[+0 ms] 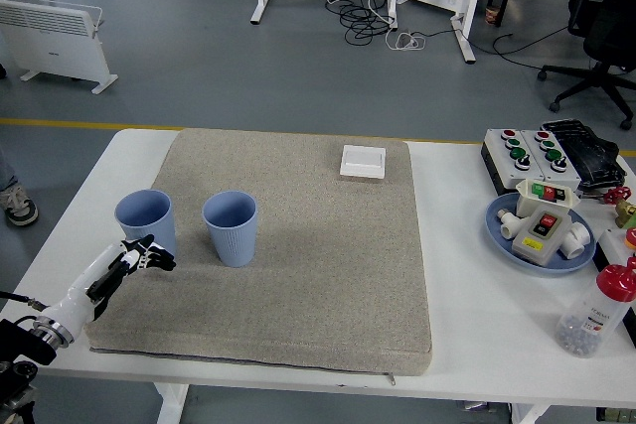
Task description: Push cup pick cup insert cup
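Two light blue ribbed cups stand upright on the grey mat [318, 265]. The left cup [146, 219] is at the mat's left edge, and the right cup [231, 226] stands a short gap to its right. My left hand [144, 256] reaches in from the lower left, just in front of the left cup's base. Its fingers are loosely spread and hold nothing. Whether they touch the cup I cannot tell. My right arm does not show.
A white square switch plate [363, 161] lies at the mat's far edge. On the right are button boxes [532, 151], a blue plate [497, 230] with a control box and white fittings, and a red-capped plastic bottle [596, 313].
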`<state>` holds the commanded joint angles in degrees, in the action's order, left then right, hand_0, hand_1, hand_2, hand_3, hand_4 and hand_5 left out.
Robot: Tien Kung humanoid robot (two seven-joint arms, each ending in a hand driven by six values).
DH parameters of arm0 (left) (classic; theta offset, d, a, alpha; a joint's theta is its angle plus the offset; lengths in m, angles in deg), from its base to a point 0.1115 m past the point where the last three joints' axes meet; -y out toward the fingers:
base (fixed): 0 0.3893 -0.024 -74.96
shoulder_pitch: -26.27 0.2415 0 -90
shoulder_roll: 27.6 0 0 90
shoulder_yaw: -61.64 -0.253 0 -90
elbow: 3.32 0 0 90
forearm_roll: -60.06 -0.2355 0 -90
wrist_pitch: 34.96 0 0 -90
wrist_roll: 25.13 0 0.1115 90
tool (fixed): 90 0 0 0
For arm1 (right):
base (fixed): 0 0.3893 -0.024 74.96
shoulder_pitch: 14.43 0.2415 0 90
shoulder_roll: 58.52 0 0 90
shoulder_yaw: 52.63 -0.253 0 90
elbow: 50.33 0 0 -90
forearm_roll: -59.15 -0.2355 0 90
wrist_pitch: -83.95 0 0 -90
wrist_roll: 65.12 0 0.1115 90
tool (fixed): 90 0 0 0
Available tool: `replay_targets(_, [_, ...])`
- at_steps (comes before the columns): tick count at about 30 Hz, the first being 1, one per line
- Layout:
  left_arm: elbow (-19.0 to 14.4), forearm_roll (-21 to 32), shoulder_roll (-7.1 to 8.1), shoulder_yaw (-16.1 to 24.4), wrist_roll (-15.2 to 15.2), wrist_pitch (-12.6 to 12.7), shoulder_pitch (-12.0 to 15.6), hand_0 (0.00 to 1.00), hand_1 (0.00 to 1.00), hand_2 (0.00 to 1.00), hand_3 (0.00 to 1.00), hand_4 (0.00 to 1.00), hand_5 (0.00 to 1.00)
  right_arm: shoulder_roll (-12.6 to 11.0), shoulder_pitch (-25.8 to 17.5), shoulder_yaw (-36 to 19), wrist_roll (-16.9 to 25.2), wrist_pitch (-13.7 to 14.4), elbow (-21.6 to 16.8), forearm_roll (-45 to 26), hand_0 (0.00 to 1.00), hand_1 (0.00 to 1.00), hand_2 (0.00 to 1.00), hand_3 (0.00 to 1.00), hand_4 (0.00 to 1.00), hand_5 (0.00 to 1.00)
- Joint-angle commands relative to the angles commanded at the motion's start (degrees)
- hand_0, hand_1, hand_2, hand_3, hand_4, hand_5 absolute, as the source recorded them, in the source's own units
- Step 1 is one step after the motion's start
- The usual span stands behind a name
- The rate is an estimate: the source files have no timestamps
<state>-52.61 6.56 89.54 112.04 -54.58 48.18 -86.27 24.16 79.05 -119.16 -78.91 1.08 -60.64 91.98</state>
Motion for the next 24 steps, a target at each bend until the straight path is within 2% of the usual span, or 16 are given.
replay_targets(18, [2.66,-0.59,-0.34,-0.07,0.67,-0.02,-2.06,0.722,0.558,0.537,0.493,0.555,0.998,-0.07,0.09,0.26,-0.04,-0.02,0.00,-0.06,0.724,0.648,0.648,0.578,0.126,0.473])
replay_targets(24, [4.23,-0.16,-0.86,-0.56,0.76,-0.18,-3.60,0.737,0.563,0.541,0.493,0.555,0.998,-0.08,0.25,0.23,-0.04,-0.03,0.00,0.01,0.723,0.648,0.648,0.578,0.126,0.472])
